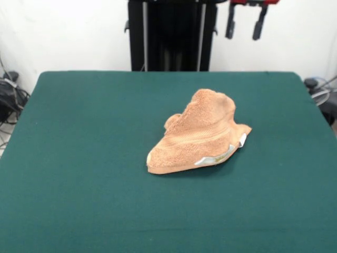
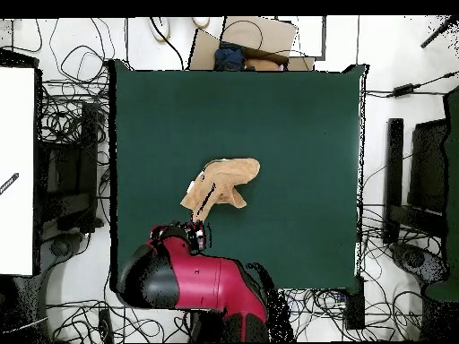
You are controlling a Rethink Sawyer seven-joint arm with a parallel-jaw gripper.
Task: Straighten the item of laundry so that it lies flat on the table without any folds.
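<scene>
The item of laundry [image 1: 200,134], an orange-tan terry towel, lies crumpled in a humped heap slightly right of the middle of the green table [image 1: 79,158]. Folds run over it, a woven band crosses its front, and white tags show at its near right edge. In the overhead view the towel [image 2: 224,184] sits near the centre of the table [image 2: 296,116]. My gripper [image 1: 244,26] hangs open high above the far table edge, well clear of the towel, with nothing between its two dark fingers. From above, the gripper [image 2: 195,235] shows at the tip of the red arm.
The red arm body [image 2: 193,282] lies over the table's lower edge in the overhead view. Tangled cables [image 2: 67,90] surround the table, and a cardboard box [image 2: 255,45] sits past its top edge. Dark gear [image 1: 10,97] rests off the left side.
</scene>
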